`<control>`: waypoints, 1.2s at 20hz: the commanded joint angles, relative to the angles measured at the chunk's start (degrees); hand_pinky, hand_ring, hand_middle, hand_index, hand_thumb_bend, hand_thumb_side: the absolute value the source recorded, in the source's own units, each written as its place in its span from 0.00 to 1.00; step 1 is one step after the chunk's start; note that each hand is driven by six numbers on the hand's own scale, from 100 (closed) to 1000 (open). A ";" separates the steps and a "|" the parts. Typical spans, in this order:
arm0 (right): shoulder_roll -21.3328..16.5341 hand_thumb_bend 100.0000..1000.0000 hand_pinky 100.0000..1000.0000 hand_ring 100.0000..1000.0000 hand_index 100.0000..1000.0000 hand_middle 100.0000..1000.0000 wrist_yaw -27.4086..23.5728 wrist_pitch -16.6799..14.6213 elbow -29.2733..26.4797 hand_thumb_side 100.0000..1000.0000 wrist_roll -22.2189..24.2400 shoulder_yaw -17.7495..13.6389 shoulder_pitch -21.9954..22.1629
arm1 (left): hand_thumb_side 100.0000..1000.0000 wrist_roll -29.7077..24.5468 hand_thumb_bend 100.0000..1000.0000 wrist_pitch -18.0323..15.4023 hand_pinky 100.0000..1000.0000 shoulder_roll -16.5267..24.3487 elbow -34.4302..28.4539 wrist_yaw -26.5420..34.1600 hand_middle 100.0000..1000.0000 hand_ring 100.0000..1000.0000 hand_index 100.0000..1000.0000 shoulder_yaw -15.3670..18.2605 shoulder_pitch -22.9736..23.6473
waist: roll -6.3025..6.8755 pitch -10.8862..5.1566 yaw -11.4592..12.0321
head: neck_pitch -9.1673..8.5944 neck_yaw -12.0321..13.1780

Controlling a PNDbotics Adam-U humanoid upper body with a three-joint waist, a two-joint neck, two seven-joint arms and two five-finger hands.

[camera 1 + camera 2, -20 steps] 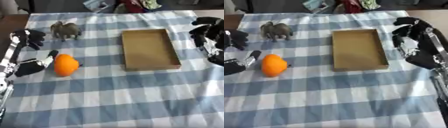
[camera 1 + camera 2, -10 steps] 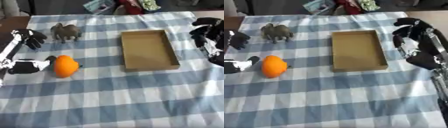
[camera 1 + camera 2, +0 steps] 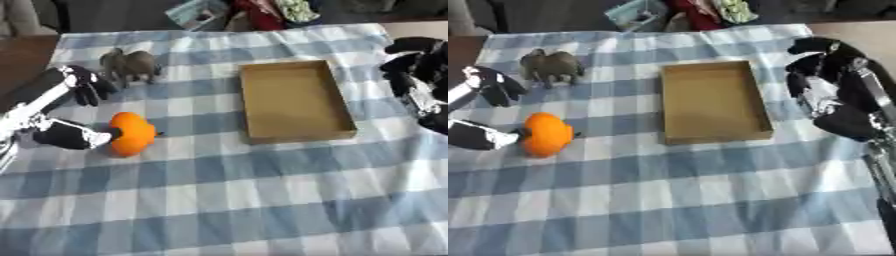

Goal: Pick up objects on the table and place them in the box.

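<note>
orange: round orange fruit-like ball with a small dark stem [image 3: 131, 133], left-centre of frame on the blue-and-white checked tablecloth [image 3: 262, 200]; probably light, rigid, smooth-skinned, so likely to roll or slip
grasp spot: judged best across its widest middle, thumb one side, fingers the other (top pinch looks risky)
left hand: black robot left hand [image 3: 74, 135] at left edge; thumb part touches the orange's left side, fingers [image 3: 87, 85] spread above it, not closed; released, holding nothing
orange vs hand: just right of the palm, below the fingers
toy: small grey-brown animal figure [image 3: 129, 64], upper left, upright, apart from the hand
box: shallow brown cardboard box [image 3: 296, 100], centre-right, well apart from the orange
right hand: black right hand [image 3: 833, 85], right edge beside the box, fingers curled, holding nothing
</note>
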 commanded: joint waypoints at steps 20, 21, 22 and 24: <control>-1.23 0.13 0.62 0.65 0.82 0.71 -0.54 0.03 -0.69 0.34 0.28 -0.01 -0.66 | 0.02 -4.05 0.44 -3.10 0.61 -1.99 10.43 -13.38 0.54 0.53 0.71 -4.25 -4.87 | 0.01 -0.82 -0.25 | 0.23 -0.10; -1.24 0.13 0.62 0.65 0.82 0.71 -0.54 0.03 -0.68 0.34 0.27 -0.01 -0.65 | 0.01 -3.72 0.44 -3.16 0.61 -2.12 10.48 -14.46 0.54 0.52 0.71 -4.10 -4.87 | 0.00 -0.82 -0.23 | 0.24 -0.11; -1.22 0.13 0.62 0.65 0.82 0.71 -0.55 0.03 -0.68 0.34 0.28 0.00 -0.65 | 0.01 -3.41 0.43 -3.23 0.61 -2.25 10.49 -15.57 0.53 0.51 0.69 -3.97 -4.85 | -0.01 -0.82 -0.21 | 0.23 -0.09; -1.17 0.13 0.62 0.65 0.82 0.71 -0.57 0.03 -0.68 0.35 0.28 0.00 -0.67 | 0.00 -2.75 0.42 -3.39 0.61 -2.46 10.37 -17.72 0.51 0.50 0.68 -3.74 -4.81 | -0.04 -0.81 -0.18 | 0.18 -0.14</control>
